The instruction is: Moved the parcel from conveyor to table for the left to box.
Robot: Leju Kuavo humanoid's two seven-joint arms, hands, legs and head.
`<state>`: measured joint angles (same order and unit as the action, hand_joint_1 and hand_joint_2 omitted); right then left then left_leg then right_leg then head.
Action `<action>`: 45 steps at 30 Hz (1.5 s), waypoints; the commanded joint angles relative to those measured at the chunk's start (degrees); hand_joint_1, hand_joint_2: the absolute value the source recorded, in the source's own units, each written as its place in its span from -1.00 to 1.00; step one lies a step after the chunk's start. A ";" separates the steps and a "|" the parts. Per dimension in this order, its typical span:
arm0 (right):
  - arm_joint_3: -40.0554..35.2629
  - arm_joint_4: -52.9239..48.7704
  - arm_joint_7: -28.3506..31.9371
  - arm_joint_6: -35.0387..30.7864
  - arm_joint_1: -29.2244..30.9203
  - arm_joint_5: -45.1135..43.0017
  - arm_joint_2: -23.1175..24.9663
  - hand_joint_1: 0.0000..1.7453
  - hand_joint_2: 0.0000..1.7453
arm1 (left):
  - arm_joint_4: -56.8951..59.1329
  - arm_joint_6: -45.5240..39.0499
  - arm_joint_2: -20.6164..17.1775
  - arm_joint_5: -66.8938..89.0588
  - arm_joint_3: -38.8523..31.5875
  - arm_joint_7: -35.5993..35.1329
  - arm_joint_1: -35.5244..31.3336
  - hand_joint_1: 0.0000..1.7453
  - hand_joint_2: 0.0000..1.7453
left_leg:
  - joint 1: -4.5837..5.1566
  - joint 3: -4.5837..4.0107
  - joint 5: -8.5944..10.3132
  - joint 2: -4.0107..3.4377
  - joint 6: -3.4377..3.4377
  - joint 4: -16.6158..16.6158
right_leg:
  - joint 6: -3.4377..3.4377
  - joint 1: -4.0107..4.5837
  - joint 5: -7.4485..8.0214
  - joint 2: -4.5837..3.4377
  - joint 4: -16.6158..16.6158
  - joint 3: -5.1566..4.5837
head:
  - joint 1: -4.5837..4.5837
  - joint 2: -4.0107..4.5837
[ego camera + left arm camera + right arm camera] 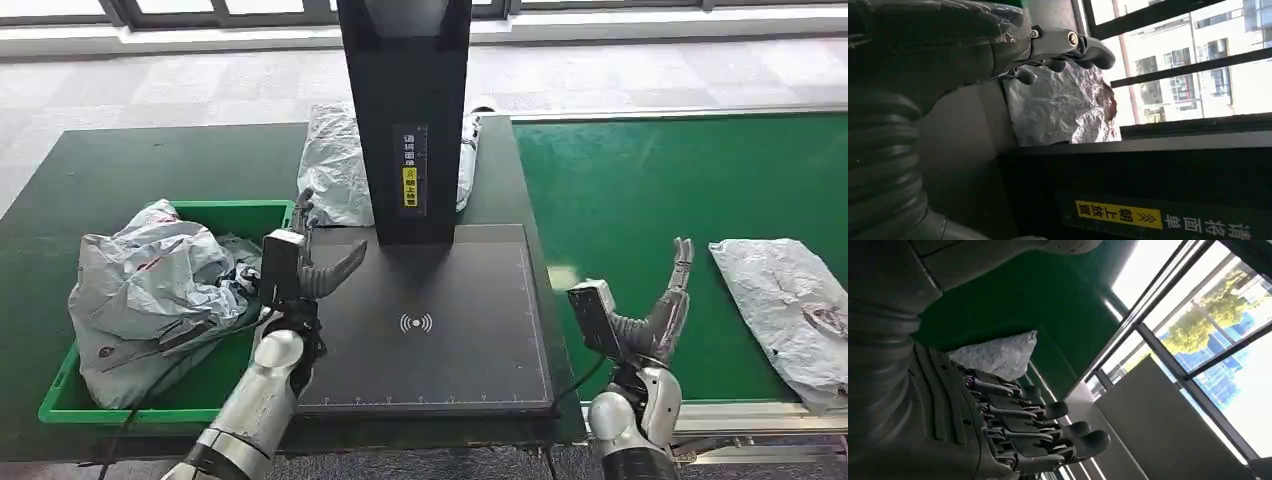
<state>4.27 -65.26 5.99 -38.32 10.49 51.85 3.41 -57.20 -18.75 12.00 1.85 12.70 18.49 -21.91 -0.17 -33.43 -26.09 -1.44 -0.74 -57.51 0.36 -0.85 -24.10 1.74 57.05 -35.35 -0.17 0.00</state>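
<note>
Your right robot hand (pixel 655 315) hangs released over the conveyor (pixel 640 190), short of the parcel (pixel 790 305) lying farther right. Left robot hand (pixel 300 265) is released too, above the desk (pixel 120 170). Reach right first.

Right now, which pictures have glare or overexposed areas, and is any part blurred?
Head view: evenly lit, sharp; mild glare on the conveyor. Left wrist view: windows blown out white, the left hand and near cover dark and soft. Right wrist view: bright sky washed out, the right hand dim but readable.
</note>
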 commanded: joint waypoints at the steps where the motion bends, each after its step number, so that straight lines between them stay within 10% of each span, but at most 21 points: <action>1: 9.83 20.67 -12.26 -0.77 6.67 18.02 -4.22 -1.00 1.00 | 2.30 -0.87 -2.22 -3.95 4.09 0.34 4.19 -1.00 1.00 | -0.04 0.32 -0.01 0.13 0.06 0.17 | 0.01 0.01 0.02 -0.11 -0.26 0.39 | -0.02 0.00; 15: 10.31 21.15 -13.87 -0.49 6.78 19.90 -4.47 -1.00 1.00 | 1.77 -0.79 -2.16 -4.18 4.04 0.12 4.48 -1.00 1.00 | -0.01 0.16 -0.07 0.08 0.08 0.05 | 0.04 -0.02 -0.04 -0.13 -0.08 0.19 | 0.00 0.02; 17: 9.79 25.74 -31.35 8.09 8.39 36.22 -7.19 -1.00 1.00 | 3.53 0.83 -1.99 -3.92 5.18 -0.21 3.68 -1.00 1.00 | -0.04 0.21 -0.08 0.07 0.08 0.08 | 0.03 0.01 -0.04 -0.19 -0.12 0.23 | 0.00 0.00; 25: 10.08 32.25 -35.98 12.22 10.63 38.15 -9.73 -1.00 1.00 | 6.15 0.90 -1.93 -2.59 5.72 0.91 1.99 -1.00 1.00 | -0.01 0.13 -0.05 0.13 0.12 0.04 | 0.06 -0.03 -0.02 -0.04 -0.10 0.20 | -0.02 0.00; 45: 10.42 32.15 -37.31 17.38 12.66 38.15 -8.94 -1.00 1.00 | 6.29 1.16 -2.28 0.76 6.94 1.91 0.96 -1.00 1.00 | -0.01 0.10 -0.05 0.07 0.10 0.02 | 0.06 -0.02 -0.02 -0.12 -0.05 0.13 | -0.02 0.00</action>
<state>11.74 -37.55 -30.82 -22.34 19.42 89.02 -6.03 -54.55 -18.53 11.56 2.01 16.76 20.57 -18.01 -0.15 -33.44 -26.11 -1.40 -0.63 -57.53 0.46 -0.88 -24.11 1.78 57.05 -35.31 -0.20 0.00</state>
